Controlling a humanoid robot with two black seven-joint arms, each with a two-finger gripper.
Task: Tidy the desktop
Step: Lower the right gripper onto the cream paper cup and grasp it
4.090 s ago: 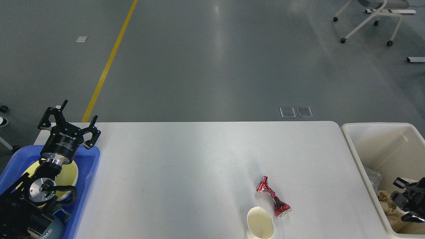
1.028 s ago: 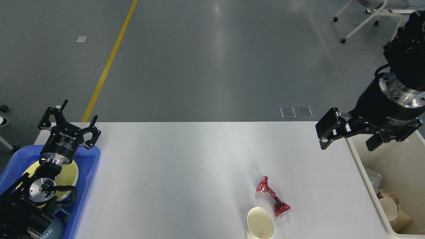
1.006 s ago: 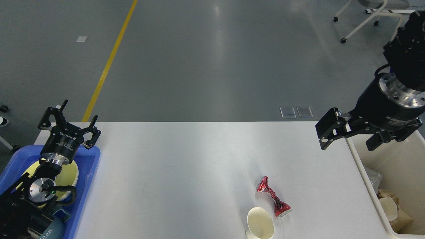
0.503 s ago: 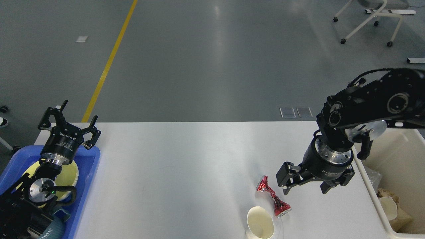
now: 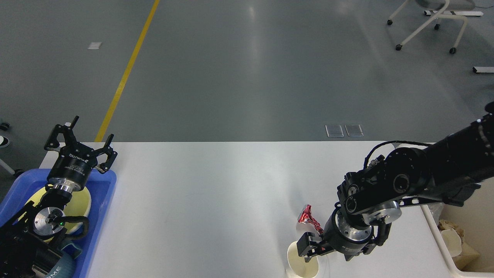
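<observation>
Bright, even overhead light; the picture is sharp throughout. A pale glare streak runs down the grey floor (image 5: 252, 58). Shadows are soft and faint.

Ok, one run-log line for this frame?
left gripper: open, over tray | right gripper: low at can and cup, grip unclear | both on desktop | bin: holds trash

white desktop (image 5: 216, 200), shiny red crushed can (image 5: 308, 220) and cream cup (image 5: 299, 264) sitting right by the black right gripper (image 5: 314, 249), blue tray (image 5: 104, 193) under the left one (image 5: 79, 141).
</observation>
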